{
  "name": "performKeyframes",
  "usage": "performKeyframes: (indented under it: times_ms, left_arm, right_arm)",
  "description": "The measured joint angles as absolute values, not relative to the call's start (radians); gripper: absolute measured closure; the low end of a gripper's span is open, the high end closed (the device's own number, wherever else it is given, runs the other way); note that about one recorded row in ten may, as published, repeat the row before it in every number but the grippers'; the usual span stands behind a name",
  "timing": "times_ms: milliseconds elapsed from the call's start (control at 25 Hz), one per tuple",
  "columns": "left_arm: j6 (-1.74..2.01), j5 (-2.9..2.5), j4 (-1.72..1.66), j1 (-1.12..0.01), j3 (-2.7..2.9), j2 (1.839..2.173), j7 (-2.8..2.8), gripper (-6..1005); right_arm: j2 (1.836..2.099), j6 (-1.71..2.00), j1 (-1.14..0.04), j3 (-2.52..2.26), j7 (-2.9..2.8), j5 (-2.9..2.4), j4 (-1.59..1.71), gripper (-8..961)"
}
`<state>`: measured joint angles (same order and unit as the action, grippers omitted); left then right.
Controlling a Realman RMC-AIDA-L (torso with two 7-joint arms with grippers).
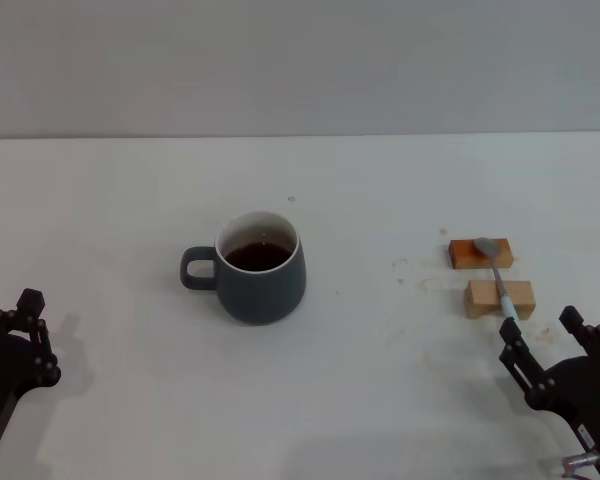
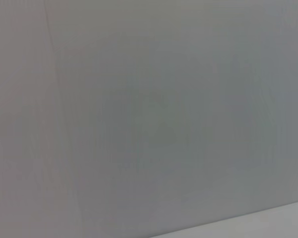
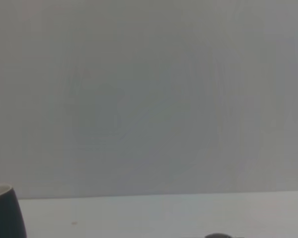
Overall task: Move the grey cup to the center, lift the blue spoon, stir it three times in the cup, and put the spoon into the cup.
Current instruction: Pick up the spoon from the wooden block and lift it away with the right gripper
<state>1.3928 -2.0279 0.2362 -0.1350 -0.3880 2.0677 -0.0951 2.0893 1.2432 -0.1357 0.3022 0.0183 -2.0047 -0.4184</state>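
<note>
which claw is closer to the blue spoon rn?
Right. The right claw sits just in front of the blue spoon, near its handle end. The left claw is far off on the left side of the table, to the left of the grey cup.

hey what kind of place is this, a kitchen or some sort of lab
Likely a lab test bench, not a kitchen: a bare white table against a blank grey wall, with only a dark grey ceramic mug and a pale-blue-handled spoon propped on two small wooden blocks.
</note>
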Motion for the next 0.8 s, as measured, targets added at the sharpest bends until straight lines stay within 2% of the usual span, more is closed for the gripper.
performKeyframes:
  times_ms: [800]
  left_arm:
    - [1.392,-2.028,0.236,-0.136,-0.387,2.068,-0.095,1001]
  right_arm:
    - [2.089,1.197,-0.146,0.303,0.018,-2.005,-0.42,211]
